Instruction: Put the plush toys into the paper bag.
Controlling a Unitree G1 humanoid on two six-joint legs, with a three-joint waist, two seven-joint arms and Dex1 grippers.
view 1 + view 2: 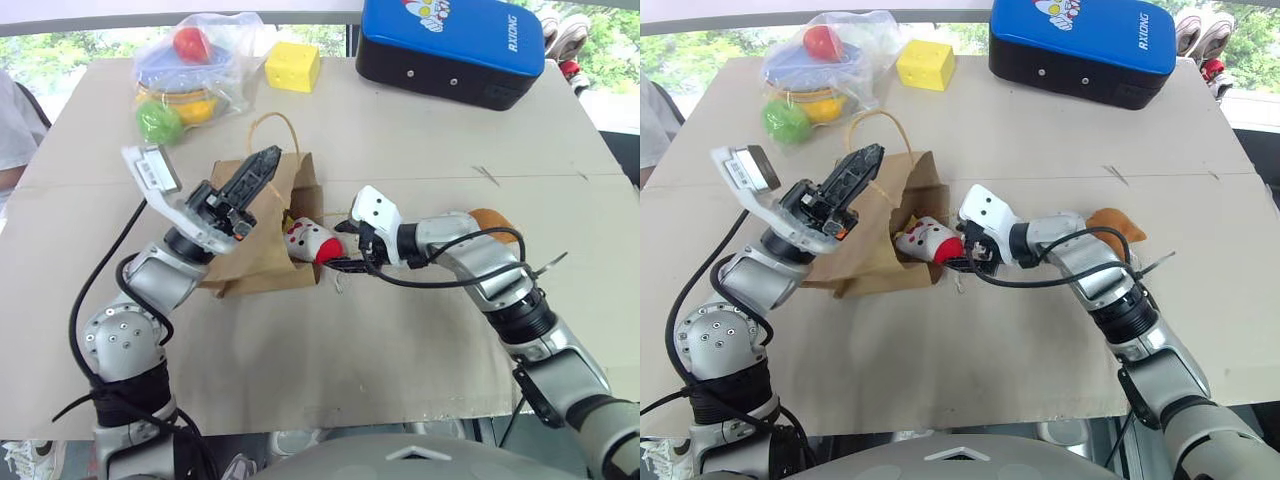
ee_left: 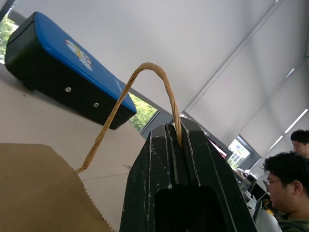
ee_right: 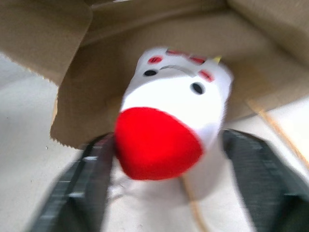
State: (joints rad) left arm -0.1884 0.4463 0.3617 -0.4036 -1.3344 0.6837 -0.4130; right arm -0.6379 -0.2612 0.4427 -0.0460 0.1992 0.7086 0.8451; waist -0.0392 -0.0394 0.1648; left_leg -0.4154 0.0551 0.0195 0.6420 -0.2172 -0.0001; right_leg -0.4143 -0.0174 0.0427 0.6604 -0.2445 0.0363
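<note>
The brown paper bag (image 1: 262, 255) lies on its side in the middle of the table, mouth toward my right arm. My left gripper (image 1: 262, 168) is shut on one twisted loop handle (image 2: 145, 72) and holds it up. The white cone-shaped mouse (image 1: 308, 240) with its red base lies at the bag's mouth, nose inward. My right gripper (image 1: 340, 258) is open around that red base (image 3: 154, 145), a finger on each side. The orange-brown plush (image 1: 492, 218) rests on the table behind my right forearm, partly hidden by it.
At the table's far edge stand a yellow cheese-like block (image 1: 292, 66), a clear plastic bag of colourful toys (image 1: 190, 75) and a blue-and-black case (image 1: 450, 45). A person's sleeve (image 1: 12, 130) shows at the left edge. Bare cardboard table top (image 1: 400, 350) lies in front.
</note>
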